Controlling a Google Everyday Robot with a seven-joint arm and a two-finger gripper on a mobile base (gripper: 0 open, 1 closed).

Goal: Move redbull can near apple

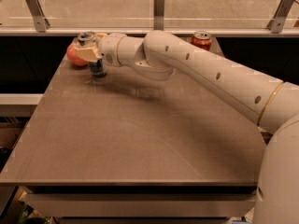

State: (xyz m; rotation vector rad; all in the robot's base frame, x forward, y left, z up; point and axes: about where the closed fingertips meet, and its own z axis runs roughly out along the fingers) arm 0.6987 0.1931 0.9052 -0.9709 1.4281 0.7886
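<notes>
One view only: at the far left corner of the table (140, 143), the gripper (91, 55) has its jaws opening around the redbull can (97, 68). The can is upright, just beside the apple (73, 55). A Coca-Cola can (202, 39) stands well apart at the far edge. Delivery looks nearly done; the next move calls for backing off without tipping the can.

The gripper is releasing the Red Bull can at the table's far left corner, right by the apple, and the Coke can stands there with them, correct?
Not quite. The camera view shows the Coke can standing apart, at the far edge beyond the arm. The rest holds: the gripper is releasing the Red Bull can by the apple at the table's far left corner.
</notes>
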